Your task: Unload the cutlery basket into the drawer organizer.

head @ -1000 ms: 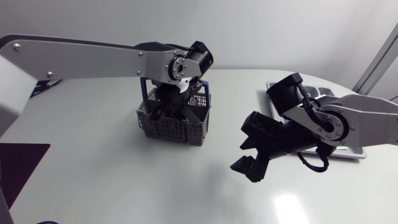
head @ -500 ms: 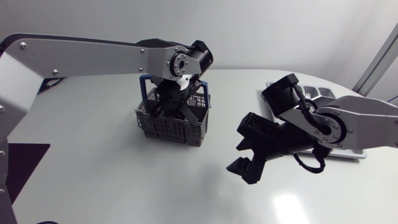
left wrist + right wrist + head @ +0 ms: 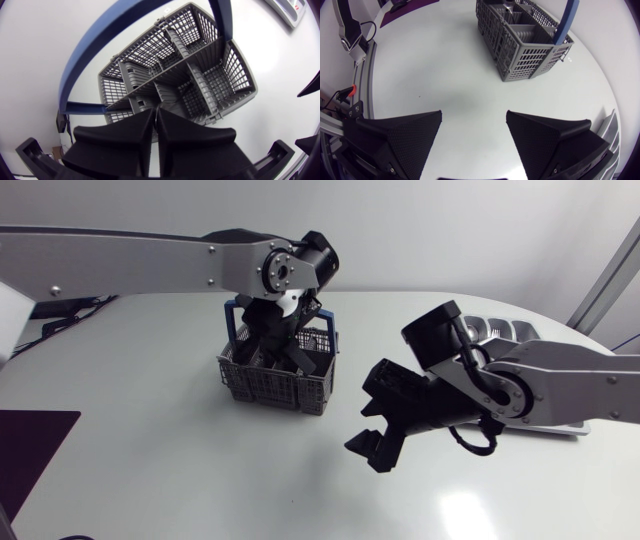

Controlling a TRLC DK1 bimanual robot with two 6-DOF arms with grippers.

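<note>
The grey mesh cutlery basket (image 3: pixel 300 392) with a blue handle (image 3: pixel 233 315) stands left of the table's middle. My left gripper (image 3: pixel 272 352) reaches down into it from above. In the left wrist view its fingers (image 3: pixel 156 117) are pressed together over a near compartment of the basket (image 3: pixel 215 80), and I cannot tell whether anything thin is pinched between them. My right gripper (image 3: pixel 372 452) hangs open and empty to the right of the basket. In its own view it (image 3: pixel 474 120) stands wide over bare table, with the basket (image 3: pixel 530 45) ahead. The grey drawer organizer (image 3: pixel 500 330) lies at the right, partly hidden by my right arm.
The white table curves away close behind the organizer and along the right. My right arm's wrist hangs between the basket and the organizer. A dark mat (image 3: pixel 30 445) lies on the table, at its left.
My left gripper has closed inside the basket and its arm has lifted a little. My right arm has moved left, toward the basket, with its gripper still open.
</note>
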